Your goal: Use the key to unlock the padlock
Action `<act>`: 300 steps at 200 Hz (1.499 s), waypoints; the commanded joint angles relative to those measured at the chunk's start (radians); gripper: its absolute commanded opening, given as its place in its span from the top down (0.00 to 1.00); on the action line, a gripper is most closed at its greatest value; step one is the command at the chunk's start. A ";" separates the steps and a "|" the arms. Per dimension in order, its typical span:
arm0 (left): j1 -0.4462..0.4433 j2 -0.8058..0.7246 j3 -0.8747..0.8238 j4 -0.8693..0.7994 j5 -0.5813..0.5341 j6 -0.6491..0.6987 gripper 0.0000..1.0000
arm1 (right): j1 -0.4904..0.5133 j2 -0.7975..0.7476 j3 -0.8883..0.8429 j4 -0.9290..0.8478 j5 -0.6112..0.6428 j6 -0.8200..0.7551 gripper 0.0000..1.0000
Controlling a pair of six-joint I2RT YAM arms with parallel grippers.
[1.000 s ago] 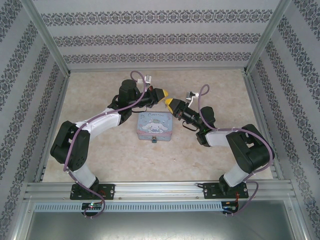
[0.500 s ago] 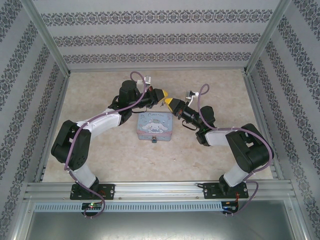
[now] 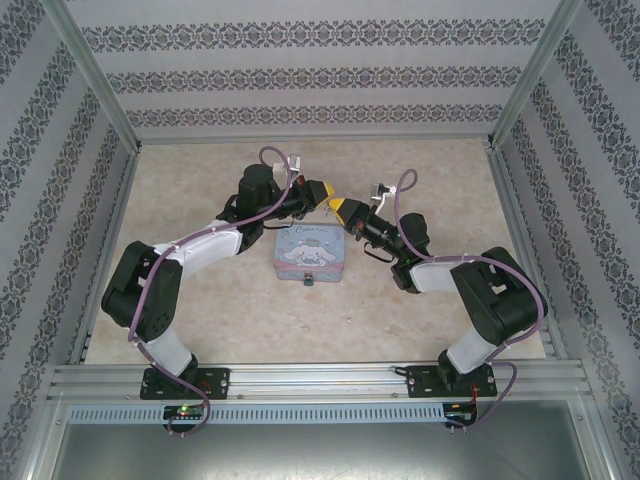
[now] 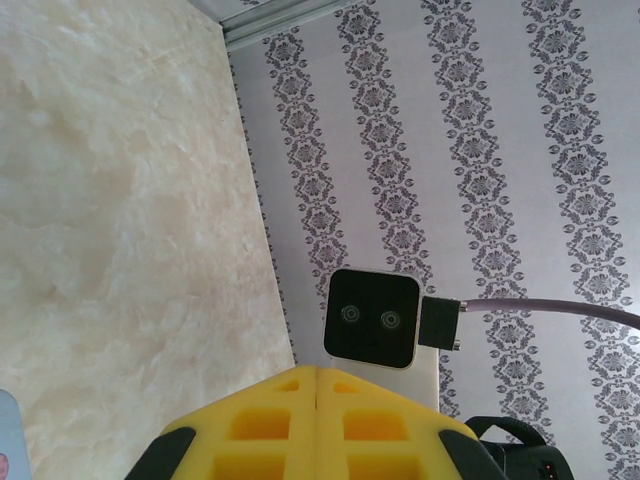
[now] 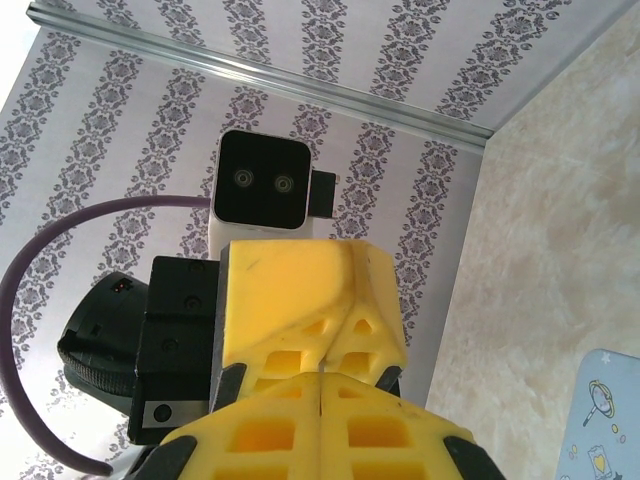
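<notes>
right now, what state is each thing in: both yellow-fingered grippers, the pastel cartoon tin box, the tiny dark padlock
left gripper: shut, jaws pressed together
right gripper: shut, jaws pressed together
pastel blue-lilac cartoon tin box: lid closed
tiny dark padlock: at the tin's front edge, locked or not too small to tell

Nothing was legible. Faint cursive lettering along the far edge of the cartoon tin (image 3: 310, 251) lid was too small to read. No labels or numbers could be read elsewhere.
</notes>
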 commanded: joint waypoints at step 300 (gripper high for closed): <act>-0.039 -0.019 -0.054 0.110 -0.040 -0.045 0.96 | -0.010 0.032 0.020 0.053 0.009 0.010 1.00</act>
